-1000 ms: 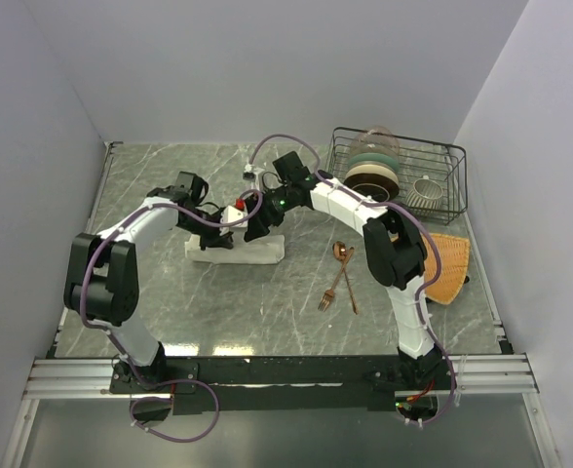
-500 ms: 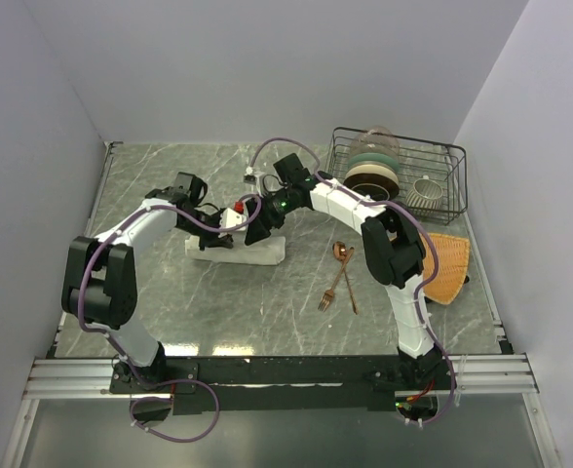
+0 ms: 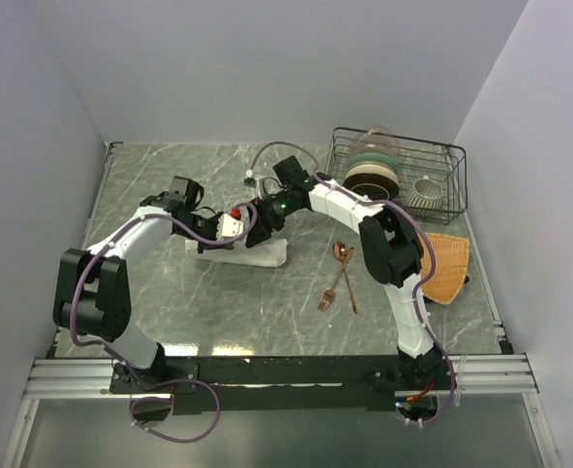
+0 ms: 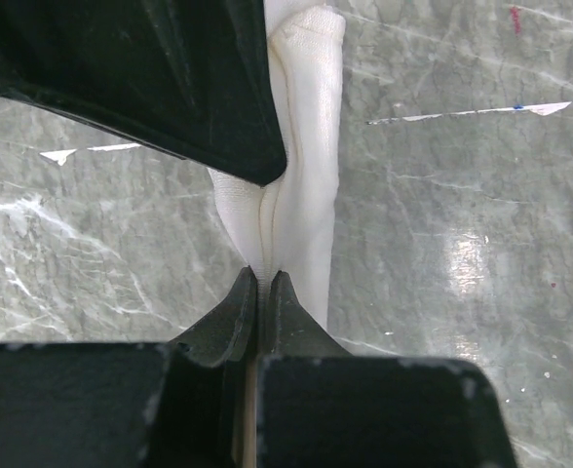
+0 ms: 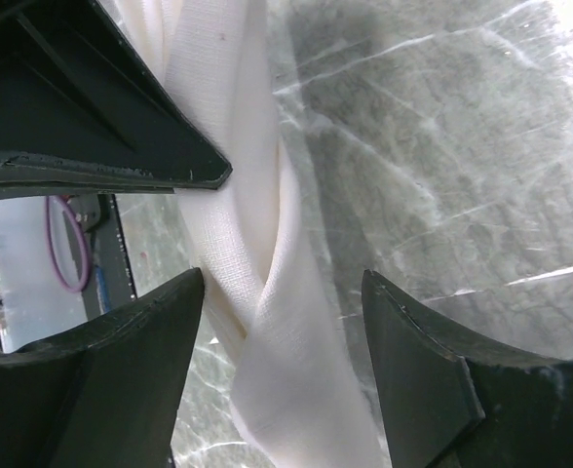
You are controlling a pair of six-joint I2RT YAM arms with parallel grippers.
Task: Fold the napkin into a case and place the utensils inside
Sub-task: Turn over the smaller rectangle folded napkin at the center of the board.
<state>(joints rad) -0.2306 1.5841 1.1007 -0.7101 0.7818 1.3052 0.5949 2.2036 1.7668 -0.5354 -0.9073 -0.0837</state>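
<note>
One cream-white cloth napkin [image 3: 270,253] lies on the grey, marble-veined surface [image 3: 267,317], left of centre. It is gathered into a long, narrow strip. Up close the weave is soft and fine, with rounded folds running along its length.

Two utensils rest to its right, well apart from it. They are one thin, shiny copper-coloured fork [image 3: 325,300] and one matching round-bowled spoon [image 3: 341,252], and their handles cross. Further right is one orange woven fan-shaped mat [image 3: 449,265], partly hidden behind the right arm. At the back right corner stands one black wire rack [image 3: 452,156], holding a few round dishes on edge and one small pale ribbed cup [image 3: 425,190].

Both arms reach in over the napkin and meet above it. The left end effector [image 4: 262,283] is closed, its two dark fingertips pressed together on a raised crease of the cloth. A thin ridge of white fabric is pinched between them. The right end effector [image 5: 282,283] stands wide apart, its black fingers [image 5: 150,322] straddling the strip so that the cloth runs through the gap. The fabric passes just beside the left-hand finger in that wrist view, though I cannot tell whether it touches. It grips nothing. A black wedge of the other arm's tool fills the upper left corner of each wrist view, right against the cloth.
</note>
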